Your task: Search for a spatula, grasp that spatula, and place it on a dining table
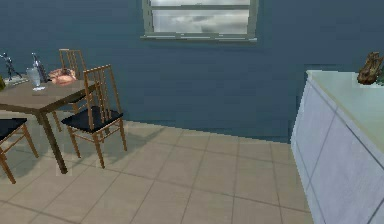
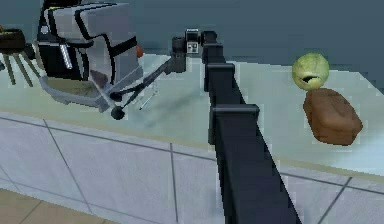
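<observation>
The dark arm [image 2: 235, 120] reaches out over a pale countertop [image 2: 180, 125]. Its gripper [image 2: 128, 98] points toward the arm side view's left, its thin fingers [image 2: 140, 88] lying against the foot of a silver and black toaster [image 2: 85, 50]. With the toaster and counter right behind them, I cannot tell whether the gripper holds anything. A wooden dining table [image 1: 30, 100] stands at the forward view's left, carrying a few small items.
Wooden chairs [image 1: 97, 105] with dark seats ring the table. A white counter [image 1: 340, 130] at the forward view's right carries a brown thing [image 1: 369, 68]. On the countertop lie a brown loaf [image 2: 333, 115] and a yellow-green round thing [image 2: 312, 68]. Tiled floor [image 1: 190, 175] lies between.
</observation>
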Motion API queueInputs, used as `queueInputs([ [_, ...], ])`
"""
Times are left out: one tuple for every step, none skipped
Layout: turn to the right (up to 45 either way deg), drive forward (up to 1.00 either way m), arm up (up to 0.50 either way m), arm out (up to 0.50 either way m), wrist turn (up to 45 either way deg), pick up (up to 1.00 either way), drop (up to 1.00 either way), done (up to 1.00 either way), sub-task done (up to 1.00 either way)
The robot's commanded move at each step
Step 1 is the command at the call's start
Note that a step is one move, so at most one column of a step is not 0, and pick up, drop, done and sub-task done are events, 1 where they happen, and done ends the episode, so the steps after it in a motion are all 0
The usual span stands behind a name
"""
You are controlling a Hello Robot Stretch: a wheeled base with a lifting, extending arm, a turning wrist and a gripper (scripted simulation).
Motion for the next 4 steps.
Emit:
queueInputs([
  [0.0,0.0,0.0,0.0,-18.0,0.0,0.0,0.0,0.0],
  [0.0,0.0,0.0,-0.48,0.0,0.0,0.0,0.0,0.0],
  [-45.0,0.0,0.0,0.0,0.0,0.0,0.0,0.0,0.0],
  [-3.0,0.0,0.0,0.0,0.0,0.0,0.0,0.0,0.0],
])
